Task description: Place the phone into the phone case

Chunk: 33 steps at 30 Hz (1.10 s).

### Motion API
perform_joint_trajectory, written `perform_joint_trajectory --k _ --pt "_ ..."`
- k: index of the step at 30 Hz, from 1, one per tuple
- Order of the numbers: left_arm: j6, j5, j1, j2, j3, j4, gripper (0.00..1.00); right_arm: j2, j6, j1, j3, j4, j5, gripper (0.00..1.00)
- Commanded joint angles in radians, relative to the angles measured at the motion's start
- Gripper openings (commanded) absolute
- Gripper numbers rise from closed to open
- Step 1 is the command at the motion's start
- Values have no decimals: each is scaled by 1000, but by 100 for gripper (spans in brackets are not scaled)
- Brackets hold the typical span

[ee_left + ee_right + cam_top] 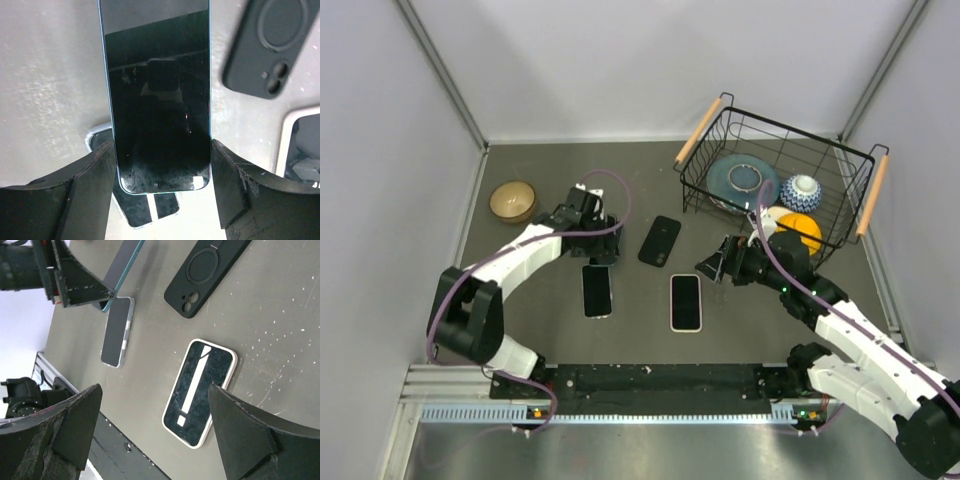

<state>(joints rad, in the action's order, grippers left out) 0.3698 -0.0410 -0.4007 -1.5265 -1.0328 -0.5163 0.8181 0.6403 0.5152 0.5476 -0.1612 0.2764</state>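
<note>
We list one blue-edged phone [160, 100], clamped by its long sides in the left gripper [162, 162] and held tilted above a silver-edged phone [597, 290] that lies flat on the counter [640, 325]. The black case [660, 240] lies back side up on the counter just to the right, touching neither phone. We record the right gripper [154, 387] spread wide with nothing in it, hanging over a white-rimmed phone [686, 302].

Bright even light, soft shadows, fg blurry
</note>
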Motion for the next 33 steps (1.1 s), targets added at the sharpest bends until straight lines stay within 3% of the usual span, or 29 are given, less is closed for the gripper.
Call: perform_joint_trajectory --k 1,4,9,14,21,26,33 --pt "3 -86 -47 123 82 111 0 -17 -5 8 -24 52 10 87" --pt "0 -88 -121 182 129 114 0 -13 -8 9 -63 155 47 87" --pt "-54 -30 -356 290 192 133 0 67 -25 6 11 144 135 87" --pt "-60 -29 -487 377 264 189 0 203 -24 -53 77 114 314 83" --pt "-109 -62 -576 439 324 274 0 364 -39 -75 127 109 516 84" --pt "-132 -76 -606 453 336 315 0 452 -56 -75 146 89 558 82" --pt "-152 -126 -612 440 346 371 0 509 -47 -75 126 153 671 71"
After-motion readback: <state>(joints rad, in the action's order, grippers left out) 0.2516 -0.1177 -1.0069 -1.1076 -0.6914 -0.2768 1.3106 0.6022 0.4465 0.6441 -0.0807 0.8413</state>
